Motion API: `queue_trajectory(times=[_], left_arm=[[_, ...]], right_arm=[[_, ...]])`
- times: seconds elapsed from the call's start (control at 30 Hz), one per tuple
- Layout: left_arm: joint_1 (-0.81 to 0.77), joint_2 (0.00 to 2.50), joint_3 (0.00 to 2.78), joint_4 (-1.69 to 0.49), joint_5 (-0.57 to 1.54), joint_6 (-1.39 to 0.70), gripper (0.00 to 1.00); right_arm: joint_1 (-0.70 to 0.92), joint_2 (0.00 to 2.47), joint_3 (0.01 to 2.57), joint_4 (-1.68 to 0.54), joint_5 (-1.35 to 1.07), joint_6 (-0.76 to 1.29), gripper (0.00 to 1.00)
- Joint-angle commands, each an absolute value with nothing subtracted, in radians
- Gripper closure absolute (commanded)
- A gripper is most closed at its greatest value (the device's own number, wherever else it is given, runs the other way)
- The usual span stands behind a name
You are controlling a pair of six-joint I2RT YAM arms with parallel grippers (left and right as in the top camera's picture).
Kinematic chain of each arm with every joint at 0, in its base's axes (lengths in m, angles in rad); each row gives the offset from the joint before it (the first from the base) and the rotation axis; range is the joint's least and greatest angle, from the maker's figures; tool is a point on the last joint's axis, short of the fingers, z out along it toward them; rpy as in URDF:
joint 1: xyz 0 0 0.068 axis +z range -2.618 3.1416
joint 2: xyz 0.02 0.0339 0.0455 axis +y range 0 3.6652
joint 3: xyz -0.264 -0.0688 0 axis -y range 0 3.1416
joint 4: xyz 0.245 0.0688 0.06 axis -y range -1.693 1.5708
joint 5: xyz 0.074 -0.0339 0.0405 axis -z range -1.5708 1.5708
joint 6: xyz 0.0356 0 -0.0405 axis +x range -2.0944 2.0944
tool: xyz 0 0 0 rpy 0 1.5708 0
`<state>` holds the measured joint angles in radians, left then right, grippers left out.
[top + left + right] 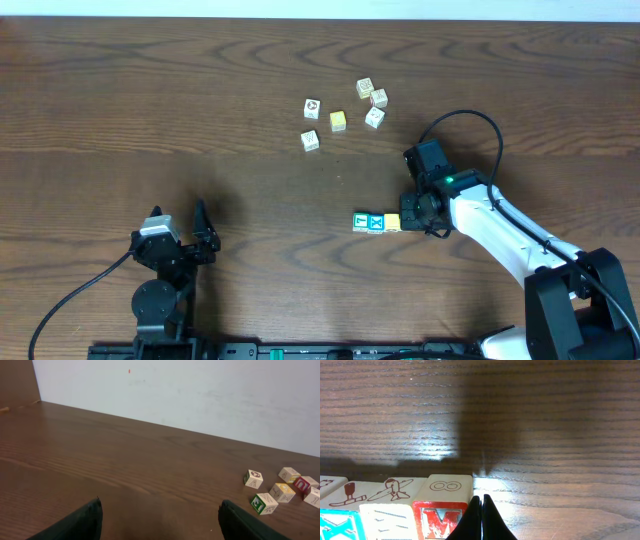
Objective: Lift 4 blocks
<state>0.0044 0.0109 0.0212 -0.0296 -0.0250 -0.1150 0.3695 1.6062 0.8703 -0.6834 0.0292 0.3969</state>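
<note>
Four blocks lie in a row on the table. The overhead view shows the teal-green block (362, 221), the blue X block (377, 222) and the yellow-orange block (392, 222); the red one is hidden under my right gripper (408, 220). In the right wrist view the red M block (436, 519) is at the row's right end, next to a pale-fronted block (385, 520) and the blue X block (335, 525). My right gripper (481, 515) is shut and empty, its tips against the red block's right side. My left gripper (178, 213) (160, 522) stands open and empty, far to the left.
Several cream and pale yellow cubes (338, 121) lie scattered at the back of the table, and show at the right of the left wrist view (265, 503). A white wall (200, 390) rises behind the table's far edge. The right arm's cable (470, 115) loops above it.
</note>
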Motion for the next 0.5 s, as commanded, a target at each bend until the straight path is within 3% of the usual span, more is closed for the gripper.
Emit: queue_trajectory(times=[0.0, 0.47], left_arm=[[0.001, 0.005, 0.005, -0.074, -0.035, -0.117, 0.25], [0.001, 0.005, 0.005, -0.074, -0.035, -0.117, 0.25]], right_arm=[[0.374, 1.612, 0.881, -0.682, 0.026, 0.385, 0.99], [0.375, 1.612, 0.881, -0.85, 0.081, 0.474, 0.99]])
